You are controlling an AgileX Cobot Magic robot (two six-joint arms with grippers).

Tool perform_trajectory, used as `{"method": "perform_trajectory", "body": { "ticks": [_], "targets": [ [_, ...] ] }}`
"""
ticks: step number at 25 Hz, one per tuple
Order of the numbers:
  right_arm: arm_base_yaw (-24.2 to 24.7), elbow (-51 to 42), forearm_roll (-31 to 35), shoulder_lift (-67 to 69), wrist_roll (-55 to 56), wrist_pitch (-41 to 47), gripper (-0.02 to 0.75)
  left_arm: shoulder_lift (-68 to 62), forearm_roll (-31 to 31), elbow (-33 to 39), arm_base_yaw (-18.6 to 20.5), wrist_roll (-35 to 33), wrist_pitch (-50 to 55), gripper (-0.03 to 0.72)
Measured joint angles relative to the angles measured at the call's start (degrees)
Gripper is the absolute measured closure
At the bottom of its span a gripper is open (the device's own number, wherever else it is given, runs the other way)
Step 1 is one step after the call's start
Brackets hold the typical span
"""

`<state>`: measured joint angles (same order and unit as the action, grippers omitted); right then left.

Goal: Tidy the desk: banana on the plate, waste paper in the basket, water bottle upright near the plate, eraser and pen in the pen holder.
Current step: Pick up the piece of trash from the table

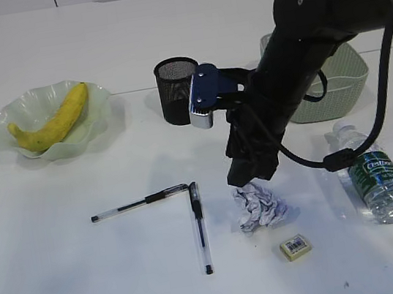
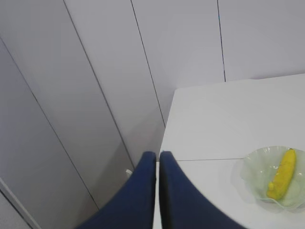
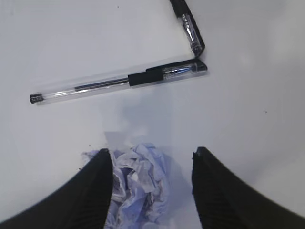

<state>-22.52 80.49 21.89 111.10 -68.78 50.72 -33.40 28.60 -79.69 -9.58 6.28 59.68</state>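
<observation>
2 pens lie on the desk (image 1: 69, 284) near its front edge, their capped ends meeting in an L: pen 1 (image 1: 140, 203) runs left from the corner, pen 2 (image 1: 200, 228) runs toward the front. Nearest the front on the right sits the eraser (image 1: 296, 247), flat on the white top, just in front of the waste paper (image 1: 259, 206), a crumpled ball. The right gripper (image 3: 151, 183) hangs over that ball with its jaws parted; the paper lies on the desk below the 2 dark fingers (image 3: 90, 191) and looks loose, so nothing is clamped. Right of the ball the water bottle (image 1: 376, 179) lies on its side, cap pointing away from the front, well apart from the plate (image 1: 29, 113).

Farther back, the pen holder (image 1: 175, 91) stands upright near the middle, and the basket (image 1: 335, 85) stands to its right, partly hidden by the right arm. At far left the banana (image 1: 55, 120) rests in the plate, dark tip toward the front left.

The left gripper (image 2: 157, 160) is out beyond the desk's left edge, its 2 blue fingers pressed together with nothing between them.
</observation>
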Motion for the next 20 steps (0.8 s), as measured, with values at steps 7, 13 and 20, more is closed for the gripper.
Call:
{"method": "perform_trajectory", "body": {
  "ticks": [7, 13, 20],
  "targets": [
    [0.0, 0.0, -0.8, 0.7, 0.0, -0.2, 0.334, 0.0, 0.0, 0.0, 0.0, 0.0, -0.1, 0.704],
    [0.0, 0.0, -1.2, 2.1, -1.7, 0.6, 0.333, 0.0, 0.0, 0.0, 0.0, 0.0, -0.1, 0.704],
    [0.0, 0.0, -4.4, 2.2, -2.8, 1.4, 0.330, 0.0, 0.0, 0.0, 0.0, 0.0, 0.7, 0.704]
  ]
}}
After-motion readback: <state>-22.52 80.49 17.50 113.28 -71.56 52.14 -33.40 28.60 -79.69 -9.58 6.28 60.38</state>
